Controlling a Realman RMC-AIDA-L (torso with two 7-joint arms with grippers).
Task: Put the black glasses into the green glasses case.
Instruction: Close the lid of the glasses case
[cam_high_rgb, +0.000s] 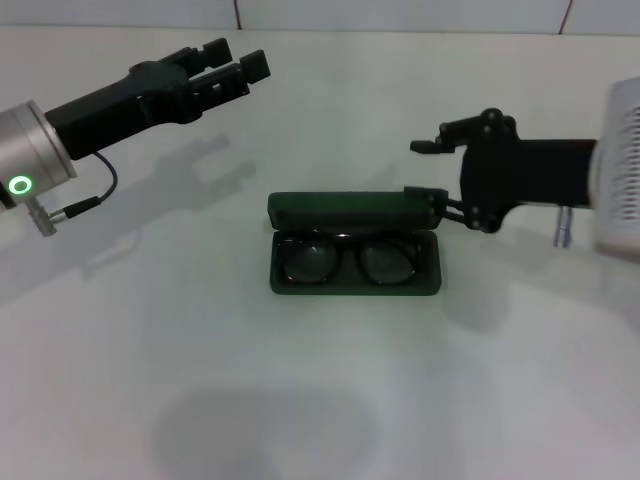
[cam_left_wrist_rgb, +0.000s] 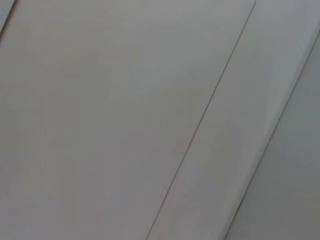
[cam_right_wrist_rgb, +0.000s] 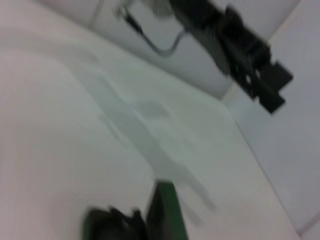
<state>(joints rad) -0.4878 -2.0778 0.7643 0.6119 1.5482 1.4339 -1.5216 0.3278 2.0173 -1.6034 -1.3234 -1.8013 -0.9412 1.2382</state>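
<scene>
The green glasses case (cam_high_rgb: 355, 208) lies open at the table's middle, its lid raised at the back. Inside the lower half rest the black glasses (cam_high_rgb: 347, 258), lenses facing up. My right gripper (cam_high_rgb: 428, 172) is at the case's right end and stands open. Its lower finger (cam_high_rgb: 425, 194) is right at the lid's right corner and its upper finger (cam_high_rgb: 432, 146) is above and behind it. In the right wrist view the case (cam_right_wrist_rgb: 167, 210) and the glasses (cam_right_wrist_rgb: 110, 222) show blurred. My left gripper (cam_high_rgb: 238, 62) hangs open over the far left, away from the case.
The left arm (cam_right_wrist_rgb: 235, 45) with its cable also appears far off in the right wrist view. A white table (cam_high_rgb: 320, 400) stretches all round the case. The left wrist view holds only pale panels (cam_left_wrist_rgb: 125, 110) with seams.
</scene>
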